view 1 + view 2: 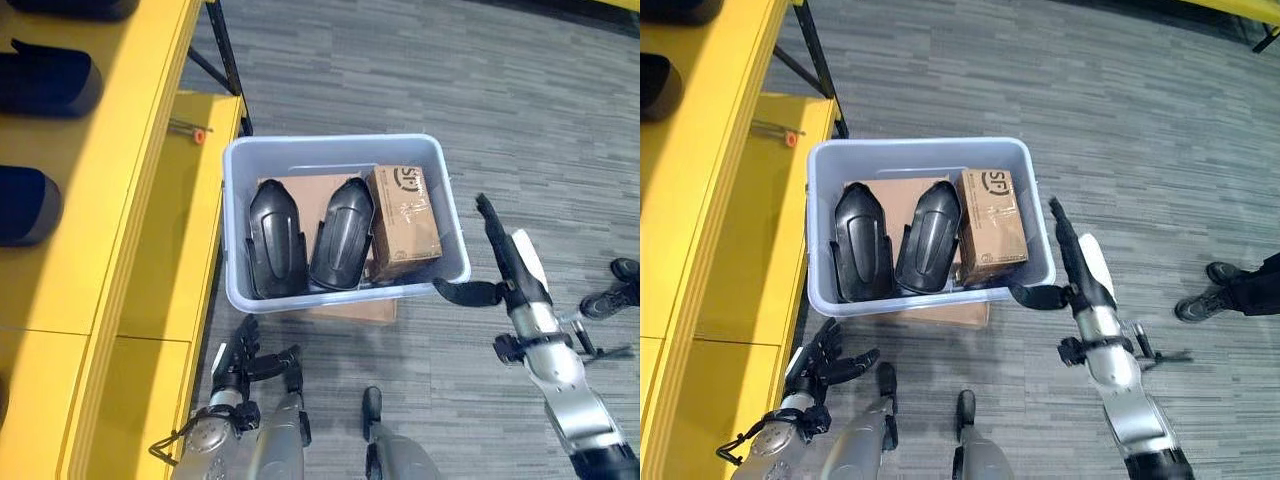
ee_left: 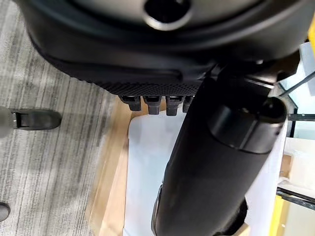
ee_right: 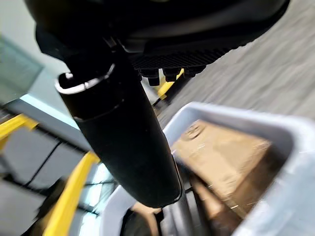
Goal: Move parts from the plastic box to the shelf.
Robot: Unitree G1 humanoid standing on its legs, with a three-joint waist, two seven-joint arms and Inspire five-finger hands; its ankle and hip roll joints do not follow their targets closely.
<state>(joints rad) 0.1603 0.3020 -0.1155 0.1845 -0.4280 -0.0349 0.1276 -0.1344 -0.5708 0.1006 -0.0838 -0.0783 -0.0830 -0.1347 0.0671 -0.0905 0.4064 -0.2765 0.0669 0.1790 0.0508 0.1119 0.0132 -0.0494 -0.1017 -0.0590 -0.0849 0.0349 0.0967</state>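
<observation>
1. Left eye view: two black, rounded, shell-shaped plastic parts lie side by side in the pale grey-blue plastic box, with a gap between them.
2. A brown cardboard carton stands in the box just beside the right-hand part, against the box's right wall.
3. A flat sheet of brown cardboard lies under the box and sticks out past its near wall.
4. The box sits on the grey striped carpet floor, close against the yellow shelf unit at the robot's left.
5. More black parts rest on the shelf's upper level.
6. The right hand is just beside the box's near right corner, fingers straight, thumb stretched toward the rim, holding nothing.
7. The left hand hangs low before the box's near wall, fingers relaxed and spread, empty.
8. A person's dark shoe shows at the far right.
</observation>
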